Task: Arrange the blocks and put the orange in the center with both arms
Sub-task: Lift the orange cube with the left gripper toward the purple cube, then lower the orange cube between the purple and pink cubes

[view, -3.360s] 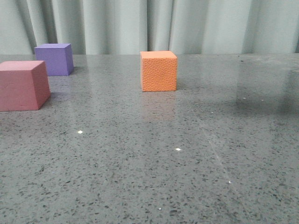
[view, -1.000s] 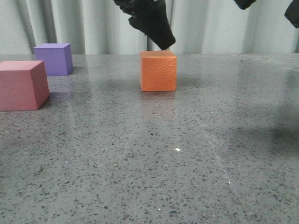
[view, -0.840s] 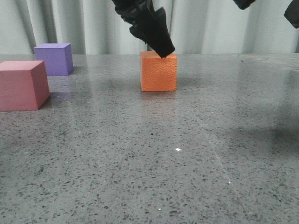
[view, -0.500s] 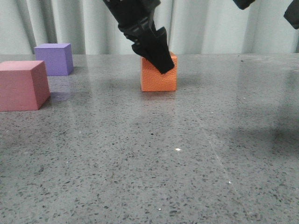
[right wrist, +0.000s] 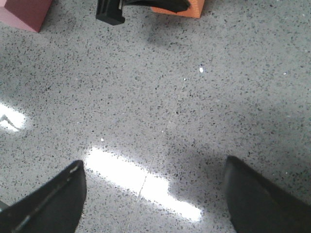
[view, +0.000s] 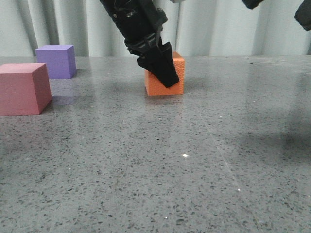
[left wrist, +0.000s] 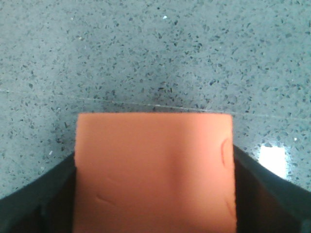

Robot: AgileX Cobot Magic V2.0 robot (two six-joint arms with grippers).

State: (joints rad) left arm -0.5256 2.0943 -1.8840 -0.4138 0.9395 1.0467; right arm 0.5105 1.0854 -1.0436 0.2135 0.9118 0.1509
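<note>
Orange cube sits between left tool fingers, spread either side (grip contact unclear); right tool wide, empty.

Matte black left hand, wedge-shaped fingers, right hand seemingly alike

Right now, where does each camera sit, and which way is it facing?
Front: low at table height, facing the curtain; left claw down at the orange cube.
Left wrist: on the left arm, looking down; orange cube between its fingers.
Right wrist: high, looking down at the table; open right claw.
Shared: all show the orange cube.
</note>
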